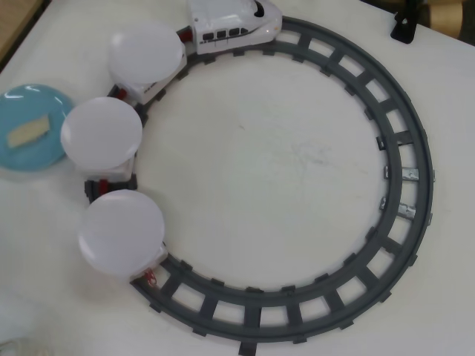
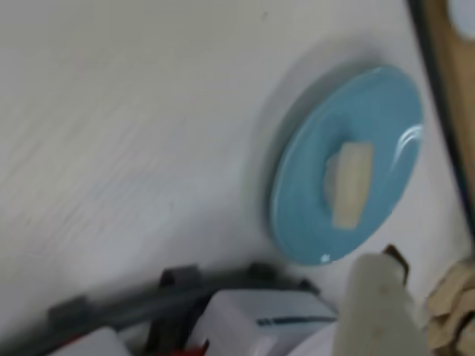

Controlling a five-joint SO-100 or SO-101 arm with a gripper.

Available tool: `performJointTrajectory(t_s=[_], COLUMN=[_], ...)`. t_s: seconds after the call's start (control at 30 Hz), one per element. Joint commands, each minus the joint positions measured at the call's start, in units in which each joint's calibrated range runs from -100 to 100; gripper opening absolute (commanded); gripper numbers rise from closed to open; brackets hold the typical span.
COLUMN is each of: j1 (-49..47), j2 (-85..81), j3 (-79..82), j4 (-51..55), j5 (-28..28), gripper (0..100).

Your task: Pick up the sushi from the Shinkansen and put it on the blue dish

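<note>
Sushi, small pale cream rectangular block (image 1: pixel 28 133), seen lying flat on round glossy light blue dish (image 1: pixel 30 159), left of white plastic Shinkansen toy train (image 1: pixel 234 24) in overhead view. Judged light, stiff, easily slid on glaze; best pinched across short sides. Gripper barely visible in wrist view; opening cannot be told, nothing seen held.

No words, numbers or signs to read anywhere. Only dark window marks and a thin stripe on the side of the white Shinkansen (image 1: pixel 234 26), too small and blurry to make out as letters.
</note>
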State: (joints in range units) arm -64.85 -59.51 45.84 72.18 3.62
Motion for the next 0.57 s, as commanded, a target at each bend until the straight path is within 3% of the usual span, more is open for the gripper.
performJointTrajectory(t_s=[0.0, 0.53], j1=[-0.64, -1.34], j2=[-8.3, -8.39], j3=[2.68, 3.49], j4=[-1.82, -1.74], j5=[-0.54, -0.48], gripper=[21, 21])
